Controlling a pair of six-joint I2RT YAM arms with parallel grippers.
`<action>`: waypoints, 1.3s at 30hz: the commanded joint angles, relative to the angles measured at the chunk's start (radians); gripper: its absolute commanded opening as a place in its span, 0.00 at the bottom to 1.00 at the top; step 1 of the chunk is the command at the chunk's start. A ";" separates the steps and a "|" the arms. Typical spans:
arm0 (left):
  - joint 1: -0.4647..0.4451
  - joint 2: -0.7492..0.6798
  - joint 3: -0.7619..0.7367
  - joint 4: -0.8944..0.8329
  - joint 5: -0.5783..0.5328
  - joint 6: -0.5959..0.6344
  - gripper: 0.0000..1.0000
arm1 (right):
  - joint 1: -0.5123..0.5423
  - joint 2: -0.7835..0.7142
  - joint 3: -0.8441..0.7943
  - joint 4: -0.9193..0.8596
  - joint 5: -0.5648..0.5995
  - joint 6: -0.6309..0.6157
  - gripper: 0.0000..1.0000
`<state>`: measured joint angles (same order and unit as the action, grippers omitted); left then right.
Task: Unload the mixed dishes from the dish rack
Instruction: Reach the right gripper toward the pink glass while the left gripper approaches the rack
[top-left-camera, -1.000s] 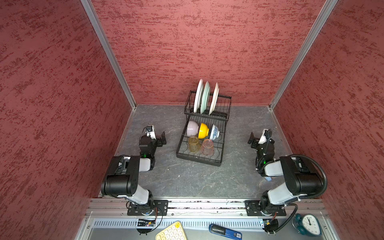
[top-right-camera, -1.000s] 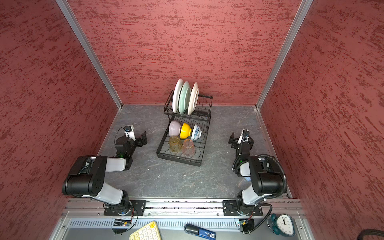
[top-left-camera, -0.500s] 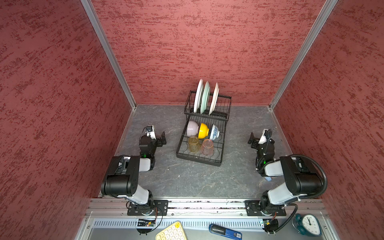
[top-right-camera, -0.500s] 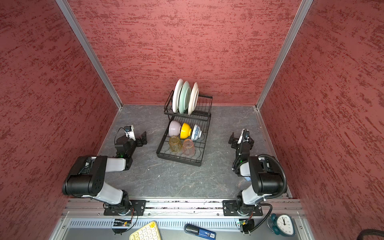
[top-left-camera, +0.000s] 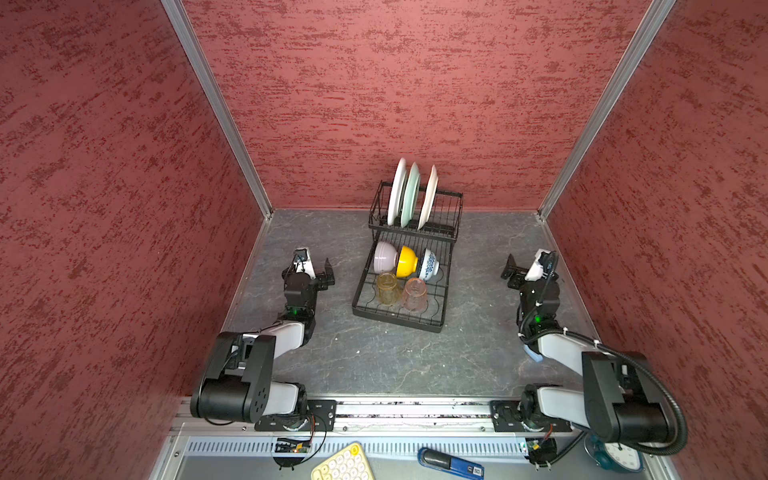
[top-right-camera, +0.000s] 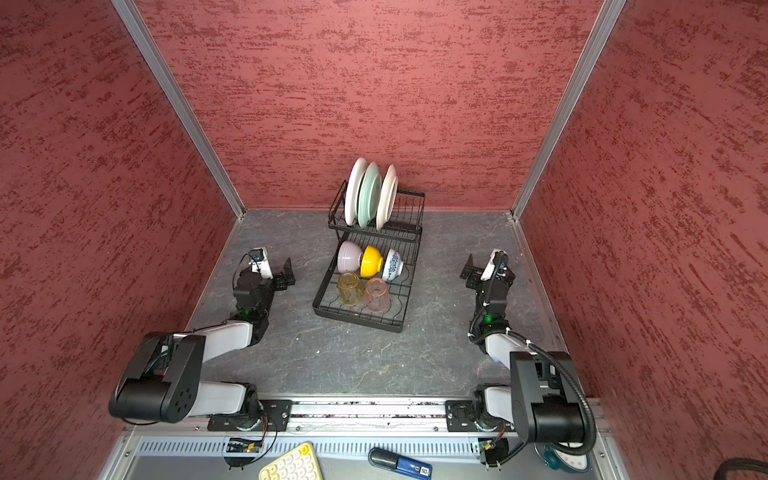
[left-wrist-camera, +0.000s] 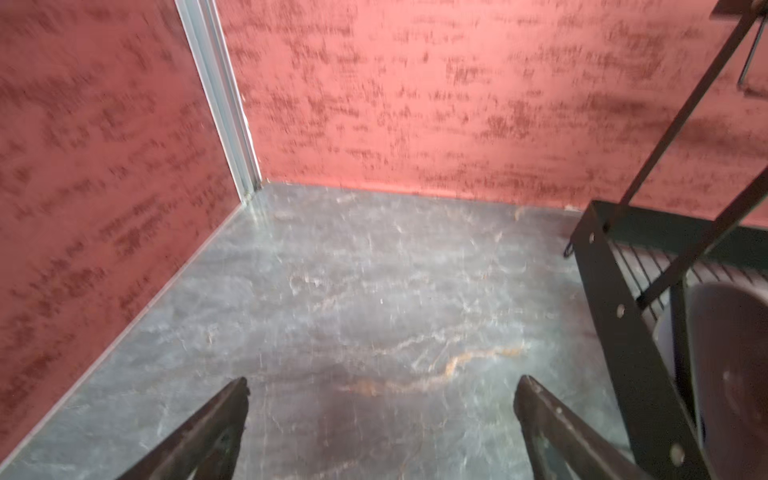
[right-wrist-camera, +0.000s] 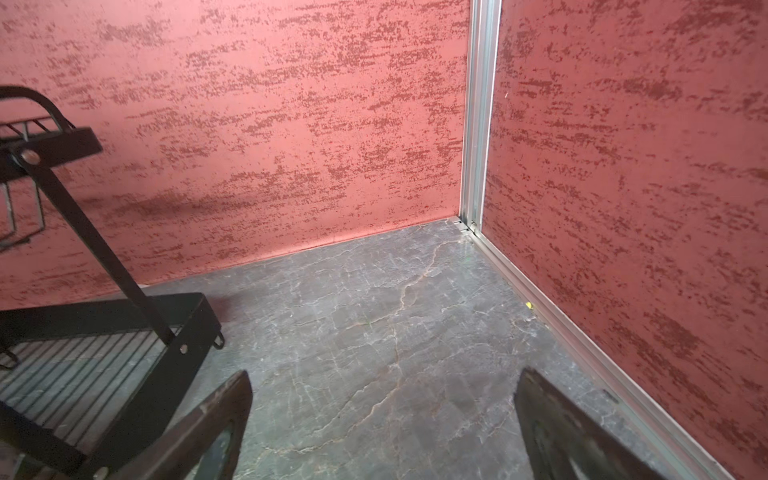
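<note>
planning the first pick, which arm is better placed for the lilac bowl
Left, likely: the lilac bowl lies at the left side of the black wire dish rack, nearest the open, empty left gripper.

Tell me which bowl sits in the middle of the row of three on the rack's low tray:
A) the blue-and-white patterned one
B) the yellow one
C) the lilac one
B: in a top view the yellow bowl lies between the lilac bowl and the blue-and-white bowl on the low tray of the dish rack.
</note>
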<state>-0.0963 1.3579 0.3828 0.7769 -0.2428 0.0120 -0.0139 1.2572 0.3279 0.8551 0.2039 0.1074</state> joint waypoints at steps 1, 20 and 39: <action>-0.027 -0.053 0.016 -0.120 -0.145 -0.021 1.00 | 0.006 -0.050 0.017 -0.121 -0.028 0.041 0.99; -0.304 -0.400 0.192 -0.883 -0.341 -0.296 1.00 | 0.253 -0.343 0.208 -0.940 -0.067 0.263 0.99; -0.332 -0.442 0.237 -0.886 -0.154 -0.281 0.99 | 0.818 -0.004 0.485 -1.000 0.005 0.426 0.99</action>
<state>-0.4232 0.9482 0.6338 -0.1379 -0.4343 -0.2798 0.7502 1.2083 0.7418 -0.1379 0.1680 0.5064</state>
